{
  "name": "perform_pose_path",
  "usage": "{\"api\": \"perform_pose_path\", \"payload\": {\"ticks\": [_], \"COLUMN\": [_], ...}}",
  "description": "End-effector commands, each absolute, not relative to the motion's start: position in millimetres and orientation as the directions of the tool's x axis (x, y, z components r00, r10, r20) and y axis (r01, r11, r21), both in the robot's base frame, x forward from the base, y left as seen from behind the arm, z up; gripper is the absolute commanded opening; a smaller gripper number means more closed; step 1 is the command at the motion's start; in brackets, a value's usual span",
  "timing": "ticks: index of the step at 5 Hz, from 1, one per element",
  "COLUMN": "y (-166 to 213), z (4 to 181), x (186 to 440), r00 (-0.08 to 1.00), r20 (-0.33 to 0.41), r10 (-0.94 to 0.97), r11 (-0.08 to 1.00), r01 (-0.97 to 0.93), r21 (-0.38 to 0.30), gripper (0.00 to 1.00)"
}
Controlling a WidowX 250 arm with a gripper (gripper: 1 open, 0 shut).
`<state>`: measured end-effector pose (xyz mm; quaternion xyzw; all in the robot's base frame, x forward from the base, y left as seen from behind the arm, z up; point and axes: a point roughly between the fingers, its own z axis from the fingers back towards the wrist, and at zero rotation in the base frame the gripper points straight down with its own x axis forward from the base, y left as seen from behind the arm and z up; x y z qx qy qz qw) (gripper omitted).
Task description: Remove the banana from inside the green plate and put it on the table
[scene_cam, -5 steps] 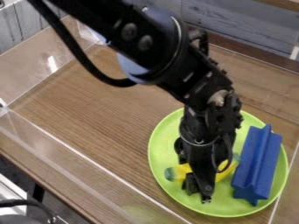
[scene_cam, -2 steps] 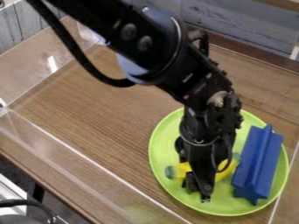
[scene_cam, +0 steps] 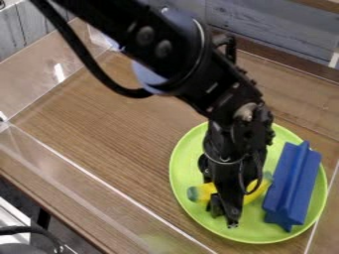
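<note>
The yellow banana (scene_cam: 208, 190) lies inside the lime-green plate (scene_cam: 189, 159) at the lower right of the wood-grain table (scene_cam: 119, 119). My gripper (scene_cam: 225, 202) points straight down into the plate and its black fingers are closed across the banana's middle. Yellow shows on either side of the fingers, and one dark tip (scene_cam: 193, 194) pokes out to the left. The banana still rests on the plate's surface. The arm hides the part of the plate behind it.
A blue ridged block (scene_cam: 291, 187) lies in the plate's right half, close beside the gripper. Clear acrylic walls (scene_cam: 54, 164) border the table on the left and front. Bare wood stretches left of the plate.
</note>
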<state>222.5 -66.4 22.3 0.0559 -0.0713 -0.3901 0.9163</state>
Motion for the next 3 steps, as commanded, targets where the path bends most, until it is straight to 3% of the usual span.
{"api": "perform_pose_path", "payload": {"ticks": [1,3], "y": [-58.3,-55.2], "z": [19.6,16.8], "x": [224.6,224.8], "r00": [0.695,0.697], "r20": [0.082,0.080], "r10": [-0.715,-0.713], "r11": [0.697,0.699], "r01": [0.698,0.696], "r21": [0.166,0.167], "gripper": [0.00,0.00]}}
